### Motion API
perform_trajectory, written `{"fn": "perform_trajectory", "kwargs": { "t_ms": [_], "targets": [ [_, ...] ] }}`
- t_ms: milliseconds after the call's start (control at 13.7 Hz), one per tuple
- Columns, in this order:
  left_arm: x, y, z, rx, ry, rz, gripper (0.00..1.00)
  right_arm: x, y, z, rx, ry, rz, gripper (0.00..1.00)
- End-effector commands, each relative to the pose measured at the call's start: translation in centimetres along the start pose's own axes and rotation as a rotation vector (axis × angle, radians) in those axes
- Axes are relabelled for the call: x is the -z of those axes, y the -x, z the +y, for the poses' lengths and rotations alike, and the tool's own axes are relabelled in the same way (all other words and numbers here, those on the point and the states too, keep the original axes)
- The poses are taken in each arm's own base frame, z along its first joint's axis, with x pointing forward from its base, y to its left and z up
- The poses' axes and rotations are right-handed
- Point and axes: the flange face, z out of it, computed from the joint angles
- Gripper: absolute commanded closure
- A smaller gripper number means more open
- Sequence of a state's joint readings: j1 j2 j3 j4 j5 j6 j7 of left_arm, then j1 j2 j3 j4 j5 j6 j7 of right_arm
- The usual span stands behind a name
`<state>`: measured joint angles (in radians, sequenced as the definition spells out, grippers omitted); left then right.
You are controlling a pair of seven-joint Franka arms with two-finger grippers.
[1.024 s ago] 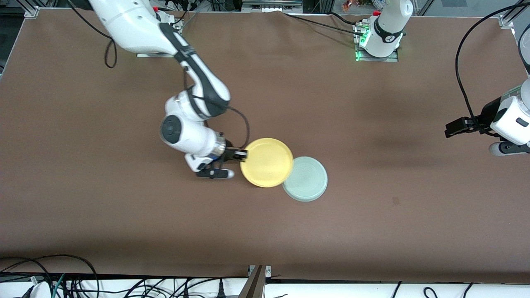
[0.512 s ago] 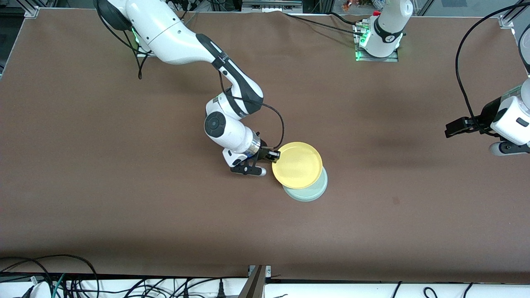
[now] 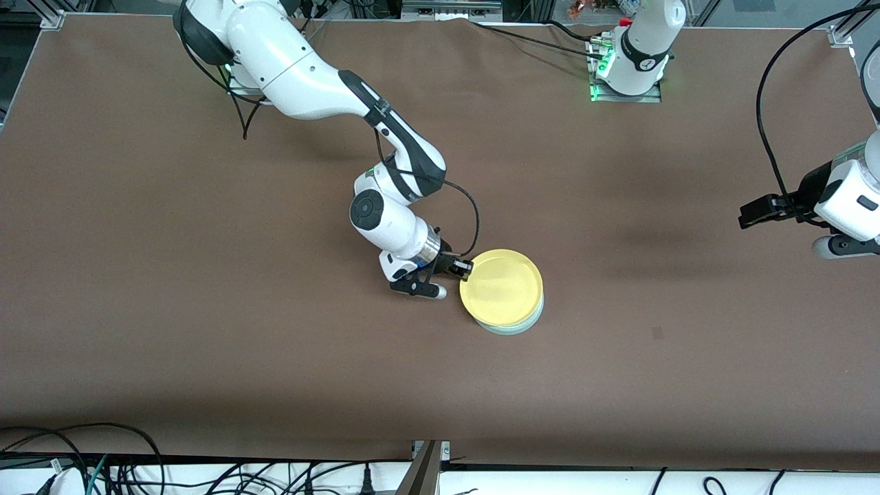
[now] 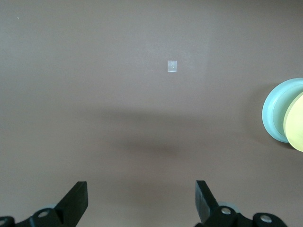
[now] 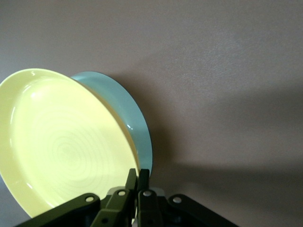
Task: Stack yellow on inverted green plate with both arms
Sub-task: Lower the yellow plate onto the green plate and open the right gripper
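Observation:
The yellow plate [image 3: 502,287] lies over the pale green plate [image 3: 512,326], which sits face up on the table; only a thin green crescent shows past the yellow rim. My right gripper [image 3: 465,269] is shut on the yellow plate's rim at the edge toward the right arm's end. In the right wrist view the yellow plate [image 5: 61,146] shows at the left in front of the green plate [image 5: 130,113], and the gripper [image 5: 138,177] pinches the rim. My left gripper [image 4: 141,198] is open and empty, high over the table at the left arm's end; both plates [image 4: 284,113] show at its view's edge.
A small pale square mark [image 4: 172,66] lies on the brown table [image 3: 206,344], also visible in the front view [image 3: 658,333]. Cables hang along the table edge nearest the front camera. The left arm [image 3: 842,199] waits at its end.
My right gripper has carried the yellow plate sideways and down, from beside the green plate to over it, covering nearly all of it. The left arm has not moved.

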<state>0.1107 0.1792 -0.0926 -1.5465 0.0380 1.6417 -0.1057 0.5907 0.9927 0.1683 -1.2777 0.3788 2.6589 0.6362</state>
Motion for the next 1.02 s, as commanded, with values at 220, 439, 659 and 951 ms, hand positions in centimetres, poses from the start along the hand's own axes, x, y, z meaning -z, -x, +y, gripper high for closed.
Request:
{"fn": "perform_trajectory", "kwargs": {
  "t_ms": [220, 439, 659, 951],
  "targets": [
    [0.4, -0.1, 0.0, -0.020, 0.027, -0.001, 0.00, -0.3, 0.2, -1.8, -0.021, -0.051, 0.035, 1.00],
    [0.4, -0.1, 0.0, -0.020, 0.027, -0.001, 0.00, -0.4, 0.1, -1.6, -0.019, -0.049, 0.036, 0.86],
    [0.4, -0.1, 0.0, -0.020, 0.027, -0.001, 0.00, -0.4, 0.3, -1.8, -0.018, -0.047, 0.034, 0.00],
    [0.4, -0.1, 0.0, -0.020, 0.027, -0.001, 0.00, 2.5, 0.2, -3.7, 0.003, -0.048, 0.030, 0.00]
  ]
}}
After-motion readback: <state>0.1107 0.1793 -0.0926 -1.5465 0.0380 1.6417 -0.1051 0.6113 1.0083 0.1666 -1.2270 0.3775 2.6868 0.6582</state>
